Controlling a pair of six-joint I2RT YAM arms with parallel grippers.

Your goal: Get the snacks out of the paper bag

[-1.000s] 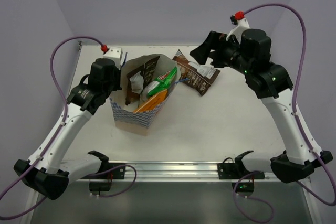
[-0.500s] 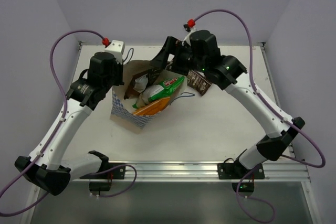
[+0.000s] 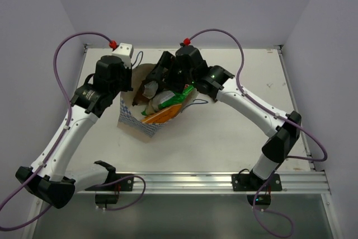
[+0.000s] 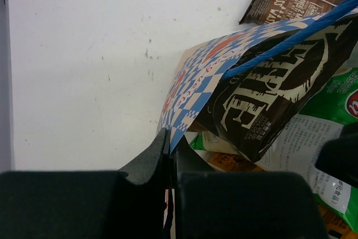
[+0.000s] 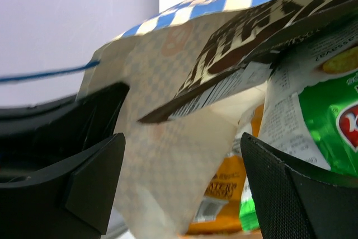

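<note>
On table (image 3: 235, 132), paper bag (image 3: 130, 118) gapes toward right end effector (image 5: 184, 174).

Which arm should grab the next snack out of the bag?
Right. The right gripper is open at the mouth of the bag, facing the brown packet and the green packet. The left gripper is shut on the bag's rim, so it is not free.
</note>
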